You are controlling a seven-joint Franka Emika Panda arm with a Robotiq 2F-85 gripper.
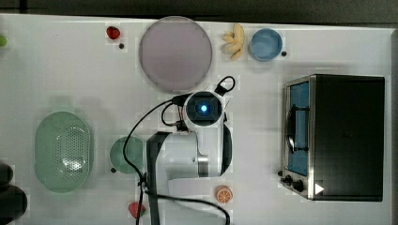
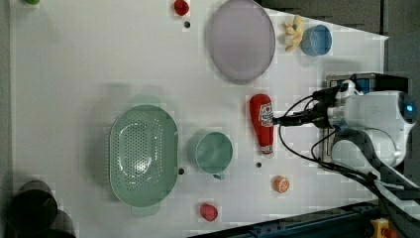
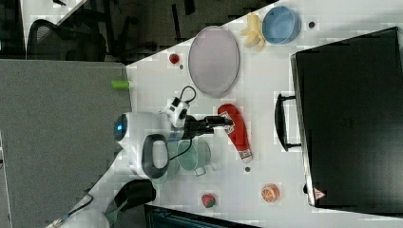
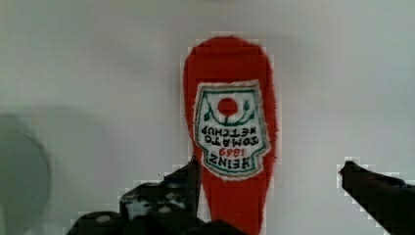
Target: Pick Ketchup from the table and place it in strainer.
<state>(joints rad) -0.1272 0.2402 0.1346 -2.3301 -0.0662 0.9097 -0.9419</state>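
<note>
Gripper (image 4: 269, 171) over the Ketchup (image 2: 262, 121), jaws wide apart and still well above the bottle's body, nothing clamped yet. Bottle lies flat on the table (image 2: 74, 64) between the purple plate (image 2: 241, 39) and the green cup (image 2: 214, 152), so a top-down pinch across its narrow width looks workable. Strainer (image 2: 119, 163) sits beyond the cup, well apart.
</note>
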